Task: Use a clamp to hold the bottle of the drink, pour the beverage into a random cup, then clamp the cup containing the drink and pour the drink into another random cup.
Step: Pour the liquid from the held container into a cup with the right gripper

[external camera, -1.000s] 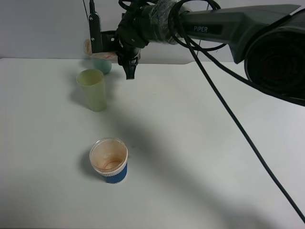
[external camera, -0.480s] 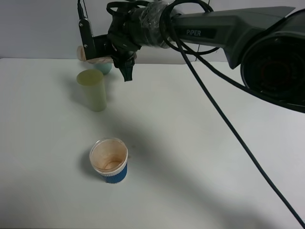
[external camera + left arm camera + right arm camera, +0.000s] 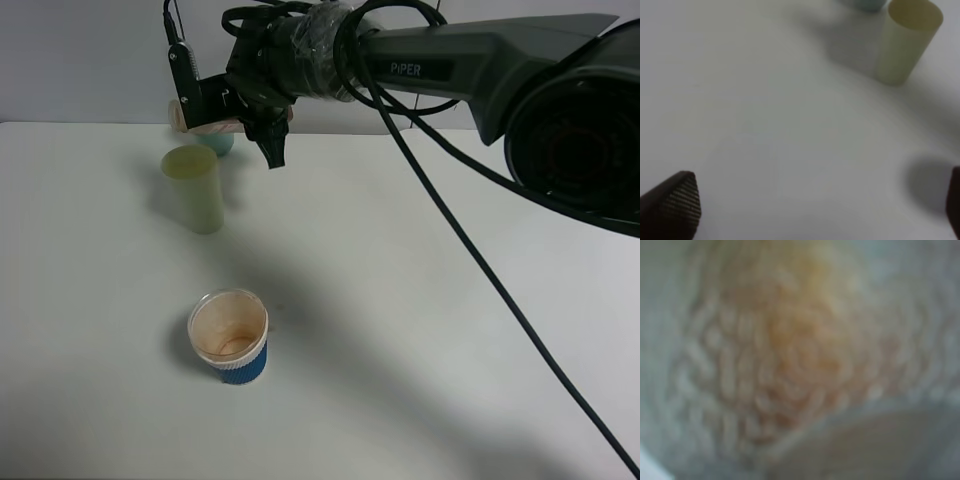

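My right gripper (image 3: 218,104) reaches across to the far left and is shut on the bottle (image 3: 205,124), which lies tipped on its side above the two tall tumblers. In the right wrist view the bottle (image 3: 790,360) fills the frame as a blur with frothy brown beverage (image 3: 800,340) inside. The pale yellow-green cup (image 3: 194,188) stands upright below it, and the teal cup (image 3: 216,143) peeks out just behind. I cannot tell which cup the bottle's mouth is over. My left gripper (image 3: 812,210) hovers open over bare table, well short of the yellow-green cup (image 3: 907,42) and the teal cup (image 3: 867,4).
A short stained cup with a blue ribbed sleeve (image 3: 229,337) stands nearer the front, left of centre. The right arm (image 3: 480,60) and its black cable (image 3: 500,270) span the upper right. The white table (image 3: 420,330) meets a grey wall at the back.
The right gripper has carried the bottle a little to the left and rotated it further onto its side. The cups have not moved.
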{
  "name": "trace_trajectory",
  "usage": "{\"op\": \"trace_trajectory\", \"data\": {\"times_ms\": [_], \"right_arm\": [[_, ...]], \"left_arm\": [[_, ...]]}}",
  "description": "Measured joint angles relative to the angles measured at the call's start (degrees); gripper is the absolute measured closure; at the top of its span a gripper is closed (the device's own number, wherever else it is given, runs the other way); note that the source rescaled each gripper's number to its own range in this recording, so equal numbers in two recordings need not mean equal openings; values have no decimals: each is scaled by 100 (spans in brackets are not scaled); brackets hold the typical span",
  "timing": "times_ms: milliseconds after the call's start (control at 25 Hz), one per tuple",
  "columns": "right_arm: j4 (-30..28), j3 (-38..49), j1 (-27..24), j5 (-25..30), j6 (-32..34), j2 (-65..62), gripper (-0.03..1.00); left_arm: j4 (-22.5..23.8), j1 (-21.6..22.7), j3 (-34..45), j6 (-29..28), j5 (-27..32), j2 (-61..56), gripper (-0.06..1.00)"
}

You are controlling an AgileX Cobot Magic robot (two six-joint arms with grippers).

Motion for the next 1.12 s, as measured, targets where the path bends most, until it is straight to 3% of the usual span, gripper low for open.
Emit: {"op": "trace_trajectory", "data": {"times_ms": [1120], "right_arm": [[-616, 0, 205, 282, -7, 0, 95]], "left_arm": [[0, 0, 0, 0, 0, 0, -3]]}}
